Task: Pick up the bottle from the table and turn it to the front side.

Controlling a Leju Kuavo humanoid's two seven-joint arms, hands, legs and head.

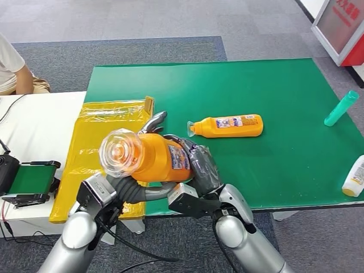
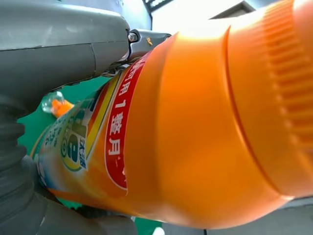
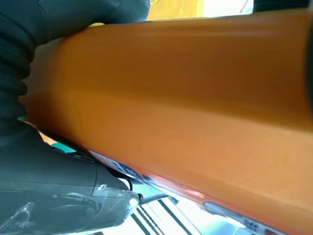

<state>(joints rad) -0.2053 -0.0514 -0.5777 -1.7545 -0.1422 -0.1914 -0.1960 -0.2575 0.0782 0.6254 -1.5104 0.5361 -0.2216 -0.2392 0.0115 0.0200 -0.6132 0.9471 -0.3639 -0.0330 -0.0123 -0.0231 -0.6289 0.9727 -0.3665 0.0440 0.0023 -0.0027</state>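
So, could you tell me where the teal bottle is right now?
In the head view the teal bottle lies near the green mat's far right edge, beyond the white bottle.

Ahead of me the green mat (image 1: 292, 91) lies open between a second orange bottle (image 1: 230, 126) lying flat and a teal tube (image 1: 341, 108) near its far right edge. A white bottle (image 1: 354, 177) is to my right, a yellow bag (image 1: 92, 145) to my left
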